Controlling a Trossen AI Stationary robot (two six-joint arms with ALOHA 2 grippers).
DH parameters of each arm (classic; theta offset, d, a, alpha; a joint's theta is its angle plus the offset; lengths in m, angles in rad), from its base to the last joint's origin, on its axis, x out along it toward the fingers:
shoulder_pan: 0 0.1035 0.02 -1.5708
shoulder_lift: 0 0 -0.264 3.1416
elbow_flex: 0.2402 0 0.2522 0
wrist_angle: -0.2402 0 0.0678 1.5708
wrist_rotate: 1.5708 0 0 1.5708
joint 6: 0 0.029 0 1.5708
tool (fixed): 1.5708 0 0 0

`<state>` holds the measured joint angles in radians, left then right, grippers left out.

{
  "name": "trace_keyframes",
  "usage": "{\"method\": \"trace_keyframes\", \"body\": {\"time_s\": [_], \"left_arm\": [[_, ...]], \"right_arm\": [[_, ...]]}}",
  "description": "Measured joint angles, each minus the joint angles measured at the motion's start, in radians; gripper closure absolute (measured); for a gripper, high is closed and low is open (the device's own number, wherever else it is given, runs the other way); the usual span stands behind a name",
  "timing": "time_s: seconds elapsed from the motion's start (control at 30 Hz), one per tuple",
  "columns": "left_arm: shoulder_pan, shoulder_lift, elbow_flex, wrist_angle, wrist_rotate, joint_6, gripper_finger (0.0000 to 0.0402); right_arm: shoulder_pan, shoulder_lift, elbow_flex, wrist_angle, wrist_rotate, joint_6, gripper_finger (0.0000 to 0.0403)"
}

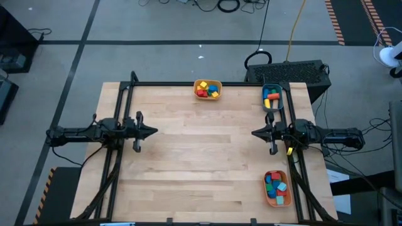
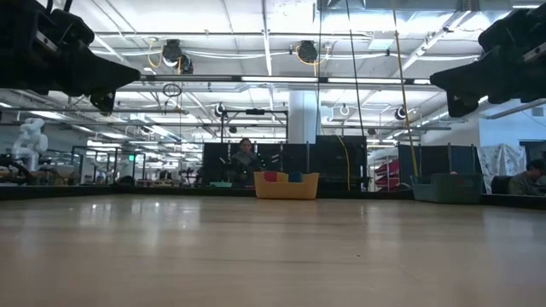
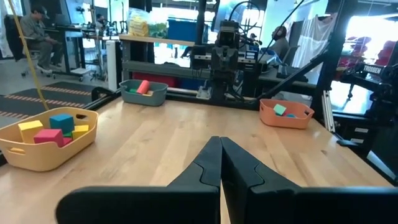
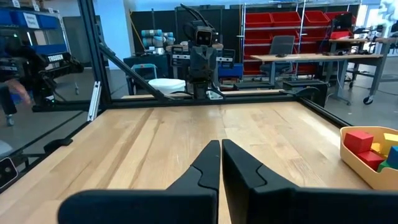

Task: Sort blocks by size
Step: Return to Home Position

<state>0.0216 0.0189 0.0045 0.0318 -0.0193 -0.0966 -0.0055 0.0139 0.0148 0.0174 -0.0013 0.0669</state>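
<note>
**Closed fingers up front, blocks all in bins**

Fingers of my left claw (image 3: 220, 142) fill the bottom centre of the left wrist frame. The tips are pressed together and hold nothing. Right claw (image 4: 221, 144): same, tips meeting, nothing between them. From overhead, both claws hang over the table (image 1: 201, 157) at mid-height of the frame. The left one is at centre-left and the right one at centre-right, pointing at each other and well apart.

Progress: no loose block shows on the wood in any view. All the blocks (image 1: 207, 89) I can find lie in three bins.
- Yellow bin (image 1: 195, 89), top centre of the overhead frame: red, yellow and blue cubes, chunky pieces by the look of them.
- Teal bin (image 1: 282, 100), upper right: a few red and yellow pieces, at least one a short round bar.
- Orange bin (image 1: 277, 204), lower right: a heap of blue, green, red and cyan bits, apparently about as big as the yellow bin's.

Judgement: sorting looks done. All that is left is parking the arms, if they are not parked already. I cannot verify that each bin holds one size only.
</note>
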Motion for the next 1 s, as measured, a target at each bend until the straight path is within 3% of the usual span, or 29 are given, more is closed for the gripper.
{"method": "trace_keyframes", "body": {"time_s": [1.0], "left_arm": [[0.0,0.0,0.0,0.012,0.0,0.0,0.0396]], "right_arm": [[0.0,0.0,0.0,0.0,0.0,0.0,0.0403]]}}
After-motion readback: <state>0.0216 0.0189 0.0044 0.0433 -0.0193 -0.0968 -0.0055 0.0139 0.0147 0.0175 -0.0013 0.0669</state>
